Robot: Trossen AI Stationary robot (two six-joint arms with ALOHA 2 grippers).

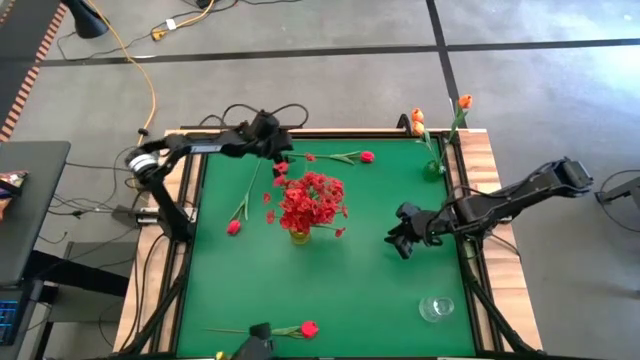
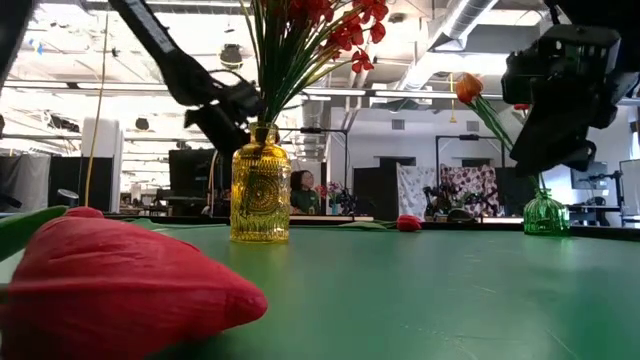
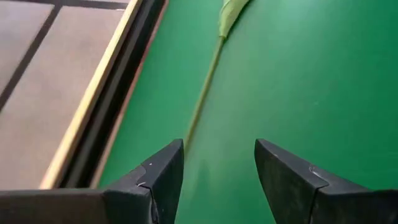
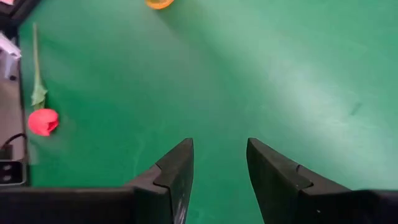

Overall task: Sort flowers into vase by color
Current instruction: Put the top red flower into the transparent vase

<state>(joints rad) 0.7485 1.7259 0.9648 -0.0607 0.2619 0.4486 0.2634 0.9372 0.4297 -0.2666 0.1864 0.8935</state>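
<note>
Green table: clear glass, loose tulips.

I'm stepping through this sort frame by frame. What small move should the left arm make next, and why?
Probably lower the left claw onto the green stem lying just ahead of it. Its fingers stand open and empty above the green mat, and that tulip still lies loose, not in a vase.

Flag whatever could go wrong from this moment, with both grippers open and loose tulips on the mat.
The left gripper sits over a thin stem lying flat near the table edge; its fingers may scrape the mat and miss it. Carrying a tulip to the yellow vase could snag the crowded red sprigs and tip the vase.
</note>
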